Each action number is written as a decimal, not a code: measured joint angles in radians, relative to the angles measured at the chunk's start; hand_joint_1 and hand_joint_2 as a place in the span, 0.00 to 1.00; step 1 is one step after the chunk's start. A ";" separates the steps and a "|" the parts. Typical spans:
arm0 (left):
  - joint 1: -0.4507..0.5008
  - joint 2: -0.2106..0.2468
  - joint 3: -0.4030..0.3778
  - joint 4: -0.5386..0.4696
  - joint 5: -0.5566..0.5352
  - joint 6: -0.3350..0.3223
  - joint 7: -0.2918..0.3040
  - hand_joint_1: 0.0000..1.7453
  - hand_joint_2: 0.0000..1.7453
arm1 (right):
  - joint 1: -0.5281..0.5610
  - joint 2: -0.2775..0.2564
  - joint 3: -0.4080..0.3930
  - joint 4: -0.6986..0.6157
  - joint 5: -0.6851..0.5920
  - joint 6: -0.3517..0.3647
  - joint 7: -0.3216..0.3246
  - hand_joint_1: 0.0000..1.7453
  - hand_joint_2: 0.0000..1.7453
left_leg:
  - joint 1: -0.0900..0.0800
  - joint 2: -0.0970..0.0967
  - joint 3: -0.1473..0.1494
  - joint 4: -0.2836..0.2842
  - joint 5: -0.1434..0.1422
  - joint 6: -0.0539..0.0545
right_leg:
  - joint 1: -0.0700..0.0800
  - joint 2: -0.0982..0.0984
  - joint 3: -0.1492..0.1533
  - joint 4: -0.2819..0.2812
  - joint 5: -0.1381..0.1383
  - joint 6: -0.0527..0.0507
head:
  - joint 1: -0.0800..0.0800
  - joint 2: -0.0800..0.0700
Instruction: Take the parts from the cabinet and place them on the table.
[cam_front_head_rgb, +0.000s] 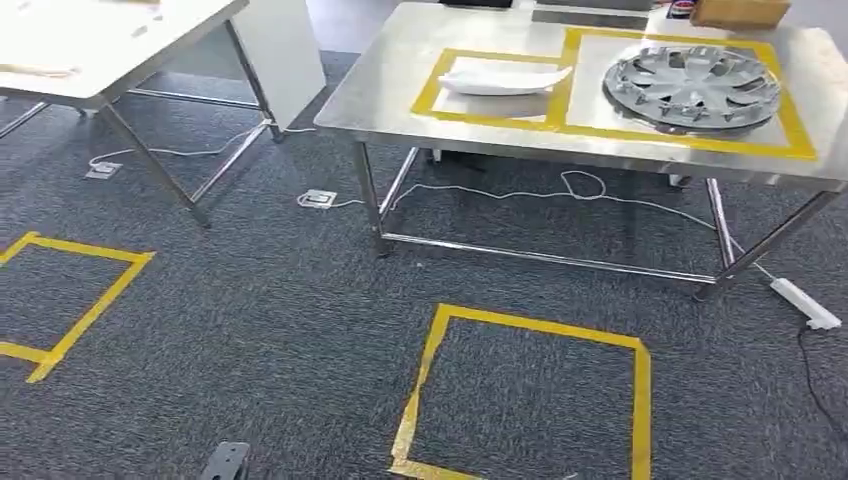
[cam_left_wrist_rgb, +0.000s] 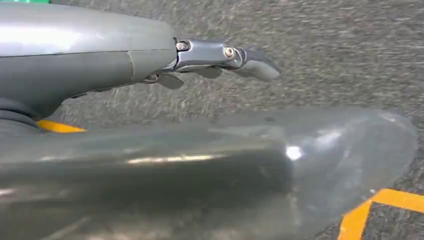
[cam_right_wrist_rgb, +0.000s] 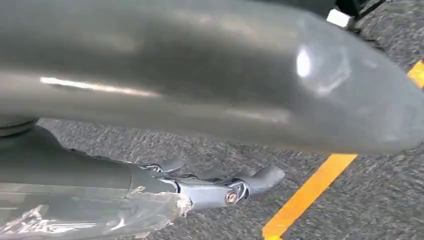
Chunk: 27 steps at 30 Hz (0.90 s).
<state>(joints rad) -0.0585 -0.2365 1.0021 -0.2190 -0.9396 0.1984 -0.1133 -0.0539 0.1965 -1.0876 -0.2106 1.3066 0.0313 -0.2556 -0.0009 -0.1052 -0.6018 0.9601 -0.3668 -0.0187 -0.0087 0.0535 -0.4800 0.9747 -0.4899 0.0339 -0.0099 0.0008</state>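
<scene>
A white curved part (cam_front_head_rgb: 503, 78) lies in the left yellow-taped box on the steel table (cam_front_head_rgb: 400, 90) ahead of me. Beside it, in the right taped box, rests a silver wheel cover (cam_front_head_rgb: 692, 85). My left hand (cam_left_wrist_rgb: 125, 65) hangs over grey carpet, its dark fingers (cam_left_wrist_rgb: 225, 54) stretched out with nothing in them. My right hand (cam_right_wrist_rgb: 200, 192) hangs the same way over the carpet, fingers (cam_right_wrist_rgb: 260, 177) extended and holding nothing.
A yellow-taped square (cam_front_head_rgb: 530, 395) marks the carpet in front of the steel table, and another (cam_front_head_rgb: 70, 300) lies to the left. A white table (cam_front_head_rgb: 100, 40) stands at the upper left. A white cable and power strip (cam_front_head_rgb: 808, 303) run under the steel table. A floor socket (cam_front_head_rgb: 317, 198) sits near its leg.
</scene>
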 joint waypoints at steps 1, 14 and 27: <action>0.001 -0.002 0.000 0.000 0.000 0.000 0.000 0.00 0.00 | -0.001 0.002 0.000 0.001 0.000 0.000 0.001 0.00 0.00 | 0.000 0.029 -0.008 0.012 -0.017 -0.003 | -0.002 -0.016 -0.002 -0.002 0.005 -0.009 | 0.001 0.000; -0.007 -0.007 -0.003 0.003 -0.005 -0.047 0.031 0.00 0.00 | 0.002 0.001 0.017 0.002 0.021 -0.004 0.013 0.00 0.00 | -0.023 0.175 0.070 0.000 -0.076 0.024 | 0.023 -0.175 -0.023 0.005 0.019 -0.008 | -0.020 0.000; -0.004 -0.012 -0.025 0.003 -0.056 0.054 -0.004 0.00 0.00 | 0.006 -0.001 0.021 0.002 -0.006 -0.006 0.009 0.00 0.00 | -0.014 0.009 0.037 0.010 -0.041 0.033 | -0.001 0.037 -0.015 0.001 0.002 0.013 | -0.016 0.000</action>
<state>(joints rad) -0.0628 -0.2483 0.9773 -0.2159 -0.9953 0.2521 -0.1175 -0.0478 0.1953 -1.0662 -0.2083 1.3001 0.0256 -0.2468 -0.0152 -0.0959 -0.5648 0.9699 -0.4083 0.0143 -0.0102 0.0907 -0.4953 0.9759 -0.4877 0.0469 -0.0263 0.0008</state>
